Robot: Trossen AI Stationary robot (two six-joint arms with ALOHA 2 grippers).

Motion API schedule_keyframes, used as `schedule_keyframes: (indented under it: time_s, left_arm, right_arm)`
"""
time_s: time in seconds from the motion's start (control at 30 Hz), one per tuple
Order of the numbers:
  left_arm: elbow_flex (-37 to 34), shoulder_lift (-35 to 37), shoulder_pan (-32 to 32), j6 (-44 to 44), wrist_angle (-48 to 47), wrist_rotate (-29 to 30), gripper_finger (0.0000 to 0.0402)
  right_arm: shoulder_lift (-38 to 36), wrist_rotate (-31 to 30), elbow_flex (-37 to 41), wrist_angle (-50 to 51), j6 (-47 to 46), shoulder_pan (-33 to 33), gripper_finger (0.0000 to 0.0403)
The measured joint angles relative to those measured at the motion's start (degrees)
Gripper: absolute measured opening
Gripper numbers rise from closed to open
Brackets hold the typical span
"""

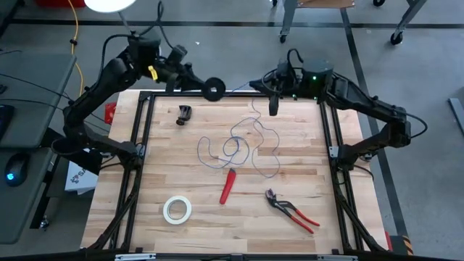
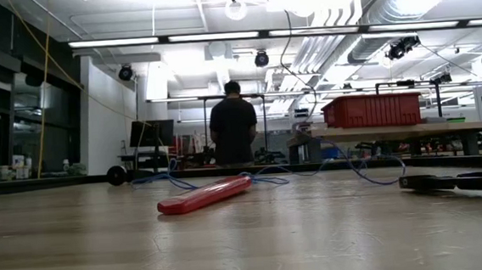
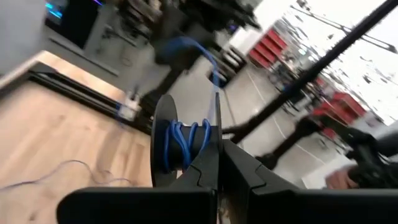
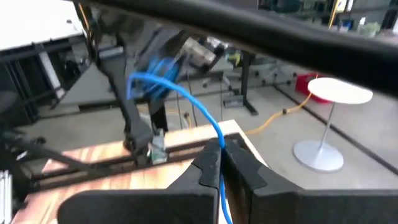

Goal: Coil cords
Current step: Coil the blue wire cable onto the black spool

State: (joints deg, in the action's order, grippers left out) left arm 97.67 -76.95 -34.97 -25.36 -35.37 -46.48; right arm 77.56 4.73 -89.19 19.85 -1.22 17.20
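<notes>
A: From above, where is the wire?

B: The blue wire [image 1: 243, 145] lies in loose loops mid-worktop [image 1: 188, 232], just beyond the red-handled tool [image 1: 228, 186]; one strand runs away from that tool toward the far edge, up to the black spool [image 1: 213, 88]. The left hand [image 1: 196, 81] is pressed together on the spool at that edge. The right hand [image 1: 273, 107] hangs just beside the spool, on its right.

A: And level with the worktop?

B: The wire [image 2: 312, 171] shows as low blue arcs behind the red-handled tool [image 2: 204, 194]; a person [image 2: 233, 125] stands far behind.

A: Left wrist?

B: The spool [image 3: 180, 146], with blue turns wound on it, is clamped between the fingers [image 3: 208, 171].

A: Right wrist?

B: Its fingers [image 4: 208, 163] pinch the wire [image 4: 196, 102], which arcs off toward the spool [image 4: 158, 65].
</notes>
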Motion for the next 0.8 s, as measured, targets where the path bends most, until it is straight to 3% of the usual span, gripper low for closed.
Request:
schedule_keyframes:
  time_s: [0.2, 0.33, 0.63, 0.8]
  left_arm:
    - [0.07, -3.04, 5.28, -0.02, 0.00, -0.54, 0.0000]
    - [0.02, -6.95, 8.36, -1.63, 5.75, -4.05, 0.0000]
    - [0.02, -17.40, 12.48, -17.70, 40.06, -11.71, 0.0000]
    - [0.02, -21.33, 13.03, -27.42, 60.76, -12.58, 0.0000]
  right_arm:
    - [0.00, 0.35, 0.00, -5.55, -0.01, 0.77, 0.0000]
    - [0.41, 1.27, -0.02, -8.61, -1.40, 0.82, 0.0000]
    - [1.88, 6.55, -0.02, -10.96, -4.95, 0.61, 0.0000]
    - [1.86, 8.29, -0.02, -11.17, -6.31, -0.09, 0.0000]
